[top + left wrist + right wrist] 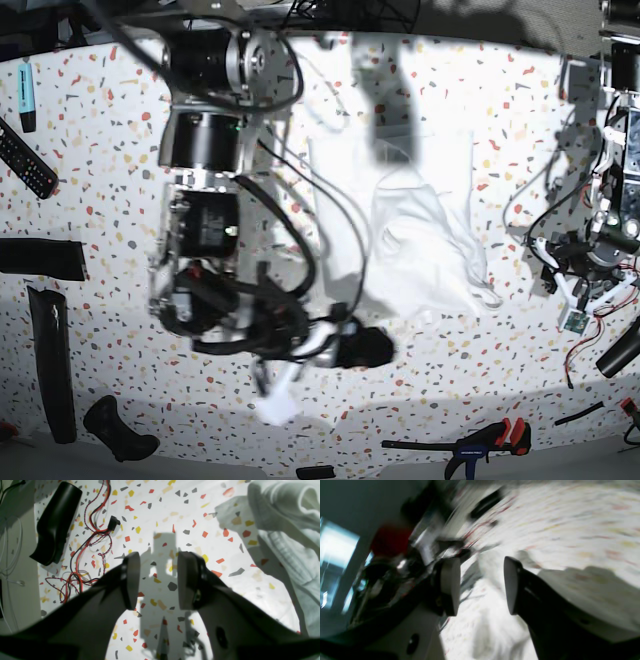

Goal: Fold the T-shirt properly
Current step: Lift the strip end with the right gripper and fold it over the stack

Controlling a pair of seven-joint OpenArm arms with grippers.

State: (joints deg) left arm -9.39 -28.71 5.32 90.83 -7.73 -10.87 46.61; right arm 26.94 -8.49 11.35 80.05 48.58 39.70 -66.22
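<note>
Left wrist view: we are seeing the left gripper (156, 580) hanging with jaws apart over the speckled terrazzo table (150, 517), the soft, wrinkled white T-shirt (287, 530) lying off to one side.
Right wrist view: blurred, the right gripper (481, 585) is gaping, empty.
Base view: the T-shirt (420, 240) is lying crumpled mid-table.

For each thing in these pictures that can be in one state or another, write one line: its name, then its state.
T-shirt: crumpled, not folded, lying on the table.
Left gripper: open, empty, above bare table.
Right gripper: open, nothing between its jaws; view blurred.
Clamp: lying flat near the table edge.
</note>
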